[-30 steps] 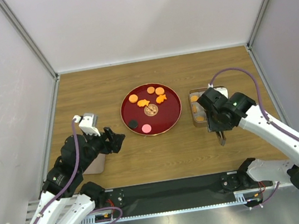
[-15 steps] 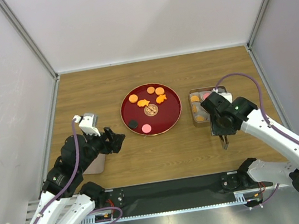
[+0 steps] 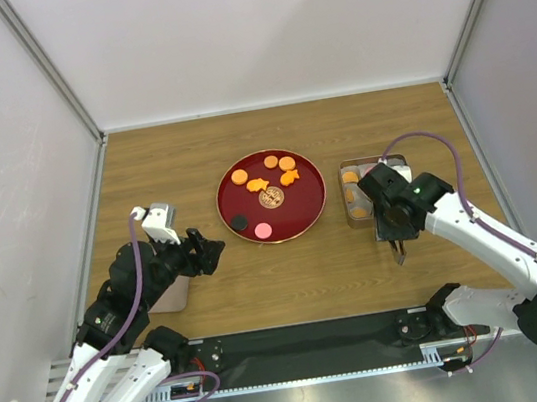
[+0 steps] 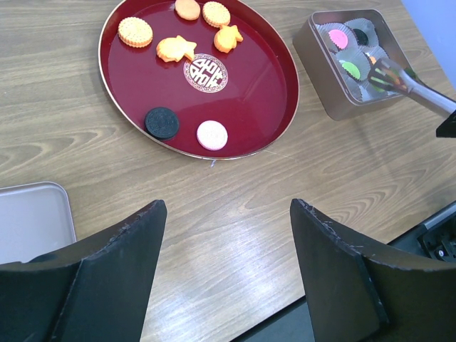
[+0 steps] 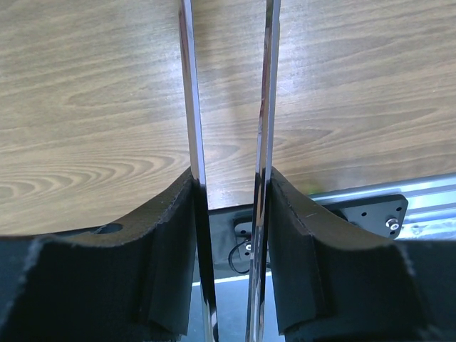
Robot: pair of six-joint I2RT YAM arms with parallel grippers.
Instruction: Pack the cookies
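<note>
Cookies [image 4: 211, 135] — seven lie loose on the dark-red plate [image 4: 256, 78]. Three round orange ones and two orange fish shapes are toward its far side. A black one and a pink one lie close together at its near-left edge. More cookies sit in pleated paper cups inside the rectangular metal tin [image 4: 317, 75], which stands just right of the plate and apart from it. Pink, green and black pieces show there in the left wrist view, and orange ones show along the tin's left side in the top view.

Metal tongs [image 4: 427, 94] reach in over the tin from its near side. Whether their tips touch or hold a cookie cannot be told. The right jaws are closed partway on the tongs, one pad against the outside of each blade. The blades stand apart, with bare wood showing between them. From above, the right arm [image 3: 487, 244] hides part of the tin.

The left jaws stand wide open and hold nothing — poised above the surface [image 4: 235, 214], near-left of the plate. A pale grey tray [image 4: 28, 221] with a rounded corner lies on the surface beneath the left arm [image 3: 106, 397].
</note>
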